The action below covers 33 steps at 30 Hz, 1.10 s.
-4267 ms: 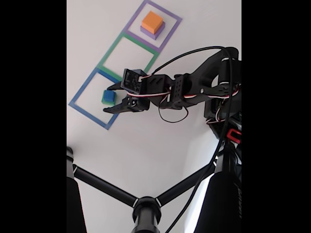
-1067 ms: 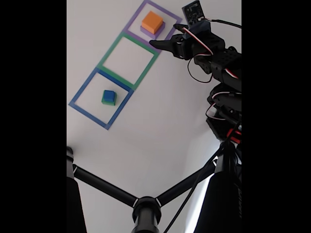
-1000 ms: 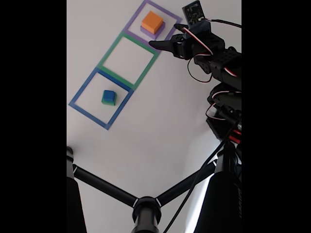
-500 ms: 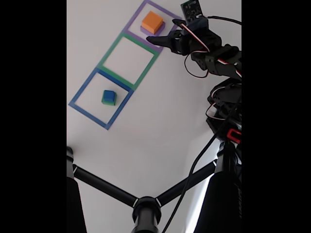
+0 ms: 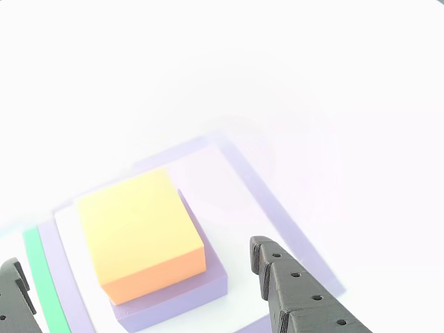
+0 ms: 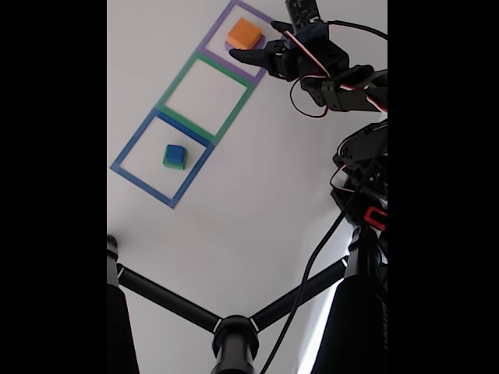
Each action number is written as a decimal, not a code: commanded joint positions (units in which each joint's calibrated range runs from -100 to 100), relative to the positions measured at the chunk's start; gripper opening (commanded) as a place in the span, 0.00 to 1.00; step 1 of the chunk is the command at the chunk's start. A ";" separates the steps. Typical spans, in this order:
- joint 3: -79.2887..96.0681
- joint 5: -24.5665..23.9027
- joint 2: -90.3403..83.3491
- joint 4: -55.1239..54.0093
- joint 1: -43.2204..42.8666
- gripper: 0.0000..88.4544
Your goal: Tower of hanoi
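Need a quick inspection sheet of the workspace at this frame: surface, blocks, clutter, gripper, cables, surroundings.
Surface: white table with purple, green and blue taped squares in a row.
Job's things: orange block on the purple slab in the purple square; blue cube on the green block in the blue square.
Clutter: nothing seen.
Gripper: gripper open, fingers either side of the orange block, not touching.
Cables: black cable hanging beside the arm.
Surroundings: black tripod legs in the foreground.

Fixed view: top square (image 6: 274,24), block (image 6: 244,33) on slab (image 6: 231,46); gripper (image 6: 248,48) just right. Middle square (image 6: 173,87). Bottom square (image 6: 134,139), small stack (image 6: 175,157) inside.
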 commanded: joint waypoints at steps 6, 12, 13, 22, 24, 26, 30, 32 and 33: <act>-4.83 0.00 5.37 -5.86 -0.05 0.45; -6.55 0.00 9.24 -8.53 -0.15 0.43; -6.64 0.00 9.65 -8.77 -0.15 0.43; -6.74 0.00 12.15 -11.28 -0.82 0.41; -6.83 0.00 12.87 -12.01 -1.01 0.40; -6.83 0.00 13.44 -12.74 -1.20 0.40; -6.83 0.00 14.17 -13.39 -1.49 0.39; -6.83 0.00 14.33 -13.47 -1.68 0.39; -6.83 0.00 14.41 -13.55 -1.78 0.38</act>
